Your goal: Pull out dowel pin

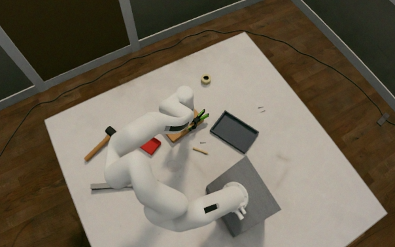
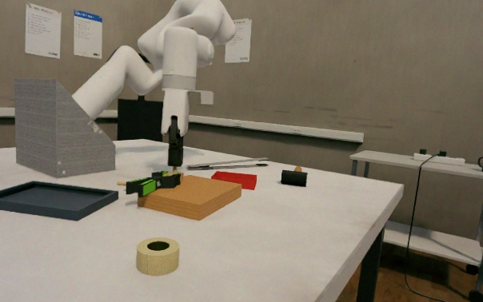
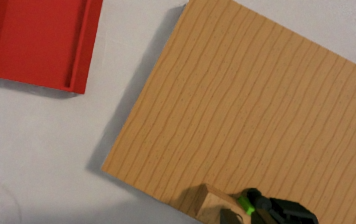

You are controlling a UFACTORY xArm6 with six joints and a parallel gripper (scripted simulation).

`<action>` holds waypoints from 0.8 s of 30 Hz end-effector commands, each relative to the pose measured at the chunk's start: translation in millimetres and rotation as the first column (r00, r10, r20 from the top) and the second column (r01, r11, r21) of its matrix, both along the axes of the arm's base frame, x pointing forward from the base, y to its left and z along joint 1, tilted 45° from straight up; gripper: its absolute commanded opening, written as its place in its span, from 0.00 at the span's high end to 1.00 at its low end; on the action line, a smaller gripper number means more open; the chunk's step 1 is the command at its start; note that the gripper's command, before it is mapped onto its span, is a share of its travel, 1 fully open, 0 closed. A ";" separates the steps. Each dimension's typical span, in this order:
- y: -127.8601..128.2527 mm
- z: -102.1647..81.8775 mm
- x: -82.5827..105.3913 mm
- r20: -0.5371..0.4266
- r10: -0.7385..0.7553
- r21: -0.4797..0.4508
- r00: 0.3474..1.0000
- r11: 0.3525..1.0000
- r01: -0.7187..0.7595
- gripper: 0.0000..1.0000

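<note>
The wooden bench board (image 2: 192, 196) lies on the white table and fills most of the wrist view (image 3: 250, 115). The small wooden block (image 3: 215, 205) sits at the board's edge. The black-and-green spring clamp (image 2: 152, 184) grips it there, and the clamp also shows in the overhead view (image 1: 201, 117). My gripper (image 2: 175, 161) points straight down over the block. It is shut on the dowel pin (image 2: 174, 170), of which only a short tan stub shows under the fingertips. I cannot tell how deep the pin sits in the hole. The bench stop is hidden.
A short wooden stick (image 1: 200, 150) lies on the table near the board. A dark grey tray (image 1: 234, 131) is to the right and a red tray (image 1: 151, 146) to the left. A tape roll (image 1: 205, 79), a hammer (image 1: 99, 144) and a metal bar (image 1: 101, 186) lie farther off.
</note>
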State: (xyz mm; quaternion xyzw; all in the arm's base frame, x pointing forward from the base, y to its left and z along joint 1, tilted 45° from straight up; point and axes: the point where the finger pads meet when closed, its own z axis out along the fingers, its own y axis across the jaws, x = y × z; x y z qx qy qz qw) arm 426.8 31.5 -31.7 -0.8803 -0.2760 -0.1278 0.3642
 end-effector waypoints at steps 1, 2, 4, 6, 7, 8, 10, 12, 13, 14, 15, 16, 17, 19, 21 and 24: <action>-1.0 0.8 1.2 0.028 0.023 -0.002 0.999 1.000 -0.023 1.00; -1.0 0.8 1.2 0.034 0.029 -0.003 0.999 1.000 -0.029 1.00; -1.0 0.8 1.2 0.046 0.041 -0.003 0.998 0.999 -0.040 1.00; -1.1 0.8 1.1 0.058 0.052 -0.004 0.997 0.999 -0.052 1.00; -1.1 0.8 1.1 0.063 0.058 -0.005 0.996 0.998 -0.058 1.00; -1.1 0.8 1.1 0.069 0.064 -0.006 0.996 0.998 -0.063 1.00; -1.1 0.9 1.1 0.080 0.075 -0.007 0.994 0.997 -0.075 1.00; -1.1 0.9 1.1 0.080 0.075 -0.007 0.994 0.997 -0.075 1.00; -1.1 0.9 1.1 0.086 0.081 -0.007 0.993 0.997 -0.080 1.00; -1.1 0.9 1.1 0.092 0.086 -0.008 0.992 0.996 -0.086 1.00; -1.1 0.9 1.1 0.097 0.092 -0.009 0.991 0.996 -0.091 1.00; -1.1 0.9 1.1 0.103 0.097 -0.010 0.990 0.995 -0.097 1.00; -1.1 0.9 1.1 0.108 0.102 -0.010 0.989 0.995 -0.102 1.00; -1.2 0.9 1.1 0.119 0.113 -0.012 0.986 0.994 -0.113 1.00; -1.2 0.9 1.1 0.129 0.124 -0.014 0.984 0.992 -0.123 1.00; -1.2 1.0 1.1 0.145 0.139 -0.016 0.980 0.990 -0.138 1.00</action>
